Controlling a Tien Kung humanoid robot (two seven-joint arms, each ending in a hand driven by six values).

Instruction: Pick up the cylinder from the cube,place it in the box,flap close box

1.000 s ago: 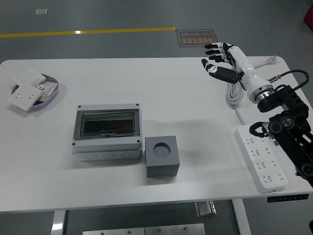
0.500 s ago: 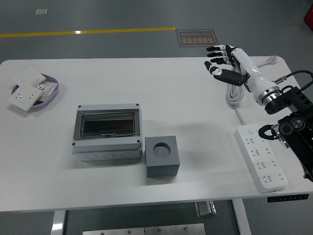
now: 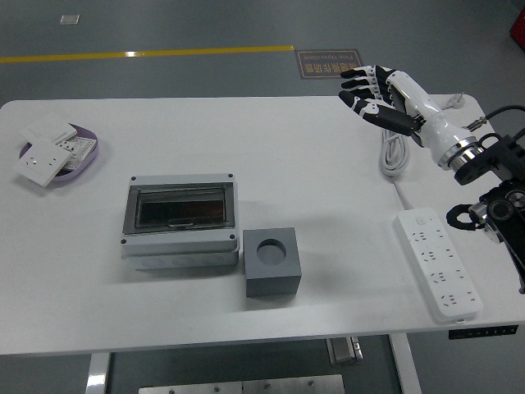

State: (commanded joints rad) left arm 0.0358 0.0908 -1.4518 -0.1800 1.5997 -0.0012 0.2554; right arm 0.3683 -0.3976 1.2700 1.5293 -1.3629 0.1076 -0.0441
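- At the far right part of the table, in the head view, you see the right hand (image 3: 379, 97) raised in the air, its fingers (image 3: 358, 87) spread and relaxed, grasping nothing.
- Compared with one second ago, this hand has gone a little up and away from the table, and the forearm has pulled back toward the right edge of the picture. I judge it as a withdrawal, not an approach.
- Well to the left of the hand and nearer to you stands the grey cube (image 3: 273, 262). Its round hole looks empty; you see no cylinder in it.
- Just left of the cube, touching it or almost, sits the box (image 3: 180, 221). Its transparent flap (image 3: 180, 205) lies flat and looks closed. Cube and box have not moved across the three pictures.
- From this I judge the task is probably finished, or close to it.
- The cylinder is not visible anywhere. It may be inside the box, but the dark flap gives reflections and you cannot confirm it.
- Below the hand lies a coiled white cable (image 3: 393, 154), and nearer to you a white power strip (image 3: 437, 263).
- Far to the left of the hand there is a purple tray (image 3: 89, 153) with white switch plates (image 3: 43, 158).
- The left arm is not in the picture.
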